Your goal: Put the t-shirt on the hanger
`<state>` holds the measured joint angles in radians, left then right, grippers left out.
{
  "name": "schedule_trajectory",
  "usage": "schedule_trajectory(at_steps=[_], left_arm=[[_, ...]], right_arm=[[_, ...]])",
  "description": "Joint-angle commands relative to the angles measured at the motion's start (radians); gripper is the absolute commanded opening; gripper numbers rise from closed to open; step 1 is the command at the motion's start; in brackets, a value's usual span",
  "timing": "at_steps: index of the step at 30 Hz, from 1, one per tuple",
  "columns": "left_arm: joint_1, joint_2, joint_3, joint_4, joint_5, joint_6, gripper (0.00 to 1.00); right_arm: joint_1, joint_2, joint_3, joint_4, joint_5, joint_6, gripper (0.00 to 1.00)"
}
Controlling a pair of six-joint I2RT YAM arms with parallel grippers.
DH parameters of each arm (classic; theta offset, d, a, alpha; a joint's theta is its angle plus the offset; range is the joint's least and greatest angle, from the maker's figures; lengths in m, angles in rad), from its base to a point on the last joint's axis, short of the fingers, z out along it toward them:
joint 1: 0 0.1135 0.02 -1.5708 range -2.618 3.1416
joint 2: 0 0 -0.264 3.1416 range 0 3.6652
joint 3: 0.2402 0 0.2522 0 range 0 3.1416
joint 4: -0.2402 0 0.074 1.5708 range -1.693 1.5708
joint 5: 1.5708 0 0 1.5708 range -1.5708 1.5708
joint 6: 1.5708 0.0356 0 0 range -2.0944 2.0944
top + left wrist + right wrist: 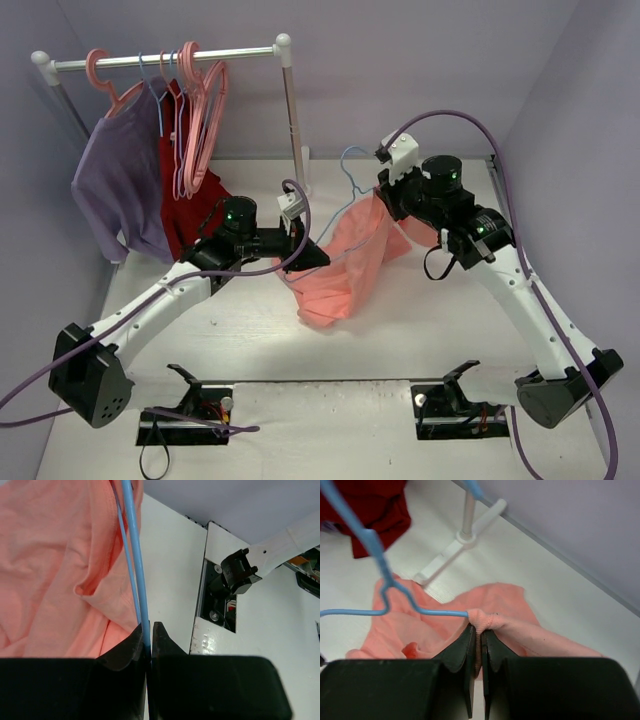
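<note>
The left gripper (147, 630) is shut tight on the thin blue wire of the hanger (134, 555). The right gripper (480, 632) is shut too, and it pinches a little fold of the pink t-shirt (345, 265), right where one end of the hanger goes into the cloth.

The t-shirt hangs in the air between the two grippers, near the middle of the table (250, 340). Its bottom sags down to the table top. The hanger lies long ways from the left gripper, low and near, up to the right gripper, which is higher and farther back. Its hook pokes out on the far side, toward the clothes rack (170, 58).

One arm of the hanger looks tucked inside the shirt by the right gripper. The other arm is bare blue wire, and it runs off to the left. I think the shirt has to slide left over that bare side next. The left gripper is nearer to that side.
</note>
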<state>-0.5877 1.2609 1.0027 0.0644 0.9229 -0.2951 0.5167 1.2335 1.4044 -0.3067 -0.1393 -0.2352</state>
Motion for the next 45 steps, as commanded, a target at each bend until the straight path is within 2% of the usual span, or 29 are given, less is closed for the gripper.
schedule_trajectory(at_steps=[1, 4, 7, 10, 14, 21, 24, 26, 27, 30, 33, 37, 43, 45], left_arm=[[0.000, 0.012, 0.160, 0.110, 0.086, 0.029, 0.00], [0.006, 0.051, 0.235, 0.129, 0.085, 0.018, 0.00], [0.012, 0.069, 0.244, 0.196, 0.080, -0.028, 0.00], [0.009, 0.074, 0.193, 0.297, 0.050, -0.074, 0.00], [-0.009, 0.089, 0.098, 0.516, 0.011, -0.177, 0.00], [-0.012, 0.101, 0.030, 0.660, -0.026, -0.211, 0.00], [-0.012, 0.092, -0.018, 0.718, -0.055, -0.207, 0.00], [-0.012, 0.098, -0.051, 0.774, -0.065, -0.225, 0.00], [-0.011, 0.103, -0.070, 0.834, -0.070, -0.243, 0.00], [-0.007, 0.114, -0.105, 0.913, -0.078, -0.290, 0.00], [0.002, 0.122, -0.129, 0.943, -0.069, -0.296, 0.00], [0.022, 0.100, -0.149, 0.906, -0.054, -0.271, 0.00], [0.060, 0.055, -0.153, 0.821, -0.020, -0.221, 0.00], [0.070, 0.044, -0.153, 0.806, -0.013, -0.220, 0.00]], right_arm=[[0.006, 0.022, 0.084, 0.089, -0.182, 0.002, 0.00], [0.011, 0.041, 0.118, 0.089, -0.223, 0.012, 0.00], [0.017, 0.048, 0.130, 0.090, -0.243, 0.025, 0.02], [0.019, 0.024, 0.085, 0.092, -0.194, 0.041, 0.02], [0.037, 0.017, 0.081, 0.092, -0.228, 0.081, 0.05], [0.045, -0.009, 0.034, 0.092, -0.182, 0.086, 0.16], [0.043, -0.018, 0.013, 0.090, -0.165, 0.089, 0.26], [0.043, -0.026, 0.008, 0.090, -0.155, 0.091, 0.36], [0.042, -0.031, 0.010, 0.090, -0.146, 0.091, 0.44], [0.041, -0.047, 0.016, 0.089, -0.113, 0.087, 0.53], [0.029, -0.080, 0.019, 0.085, -0.086, 0.059, 0.57], [0.010, -0.109, 0.054, 0.059, -0.044, 0.003, 0.61], [0.004, -0.085, 0.129, -0.007, 0.062, -0.136, 0.63], [0.002, -0.080, 0.155, -0.012, 0.056, -0.193, 0.63]])
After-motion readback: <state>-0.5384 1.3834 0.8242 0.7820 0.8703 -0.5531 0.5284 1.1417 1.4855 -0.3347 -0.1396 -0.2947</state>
